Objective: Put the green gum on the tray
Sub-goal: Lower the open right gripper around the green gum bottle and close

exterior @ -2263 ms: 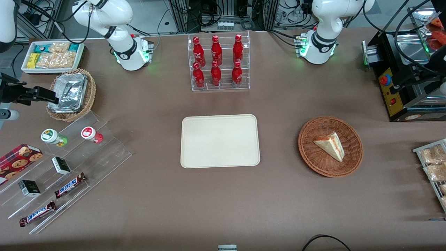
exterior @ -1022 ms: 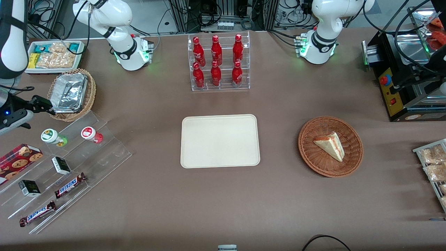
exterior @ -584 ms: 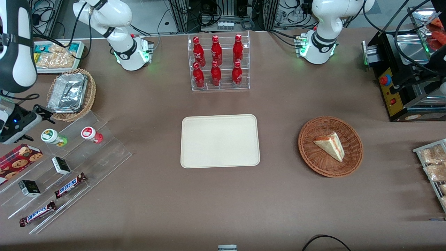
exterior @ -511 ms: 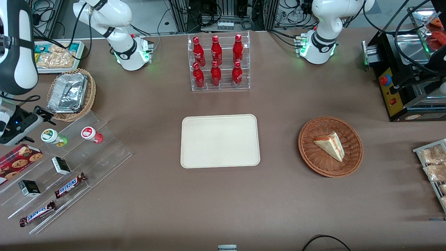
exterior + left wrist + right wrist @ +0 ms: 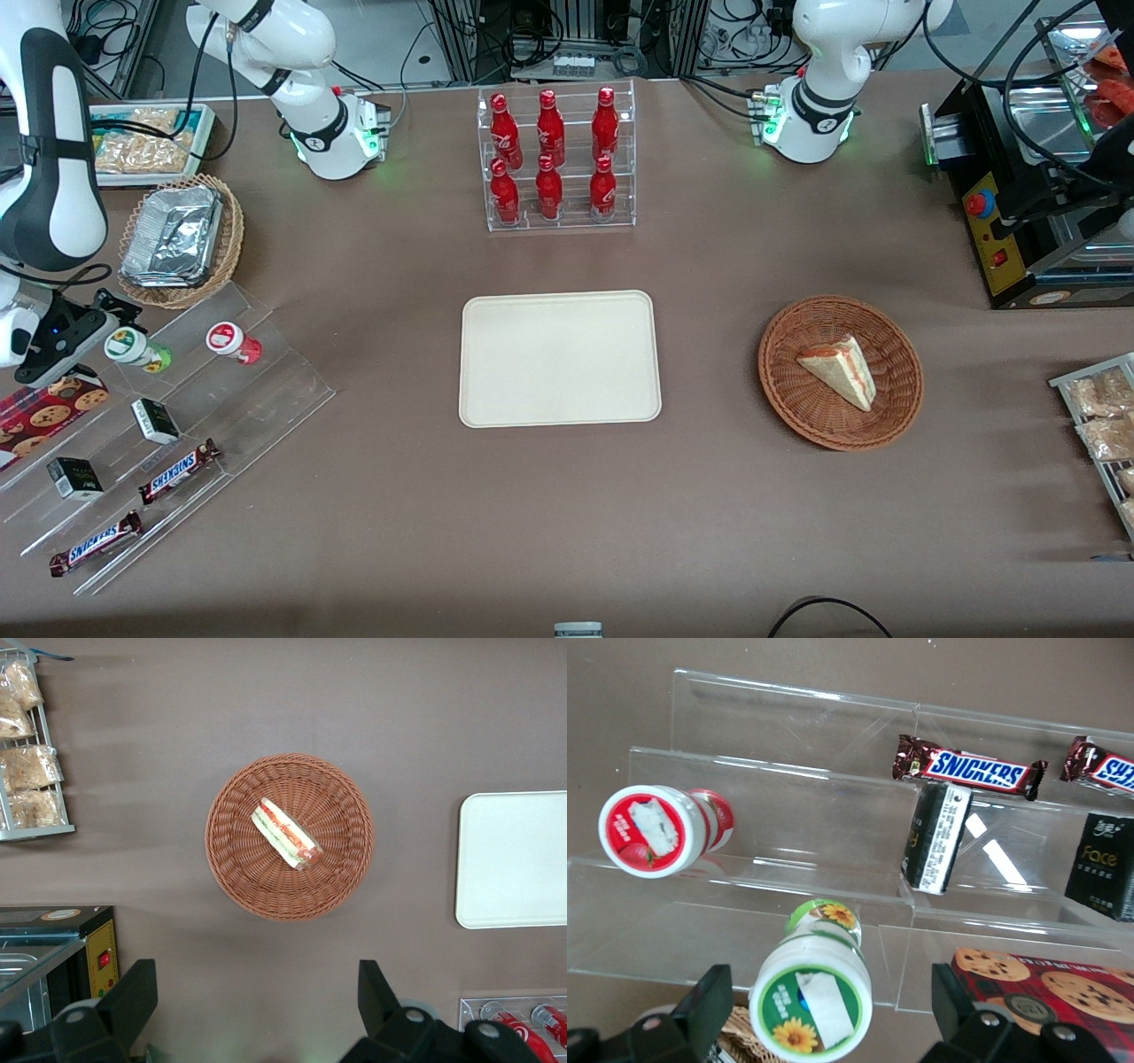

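Hovering just beside the green gum [image 5: 135, 348], the end effector [image 5: 99, 312] sits at the working arm's end of the tabletop [image 5: 567, 514], slightly farther from the front camera than the bottle. In the wrist view its two fingers [image 5: 700, 1005] stand spread wide, one on each side of the green gum [image 5: 812, 999], with clear gaps between them and the white lid; nothing is pinched.

The green gum stands on the upper step of a clear acrylic stand [image 5: 257, 390], its lid showing a green and yellow label. On the next step down, toward the parked arm's end, stands the red gum [image 5: 232, 341], apart from the green one. Lower steps of the stand carry two small dark boxes [image 5: 155, 420] and two Snickers bars [image 5: 179, 470]. A cookie box [image 5: 40, 409] lies on the stand's upper step, near the end effector.

The tray [image 5: 560, 359] lies bare at the middle of the tabletop, well apart from the green gum. A rack of red bottles [image 5: 556, 158] stands farther from the front camera than the tray. A wicker basket holding foil containers [image 5: 182, 239] sits near the stand, and another wicker basket with a sandwich wedge [image 5: 840, 372] lies toward the parked arm's end.
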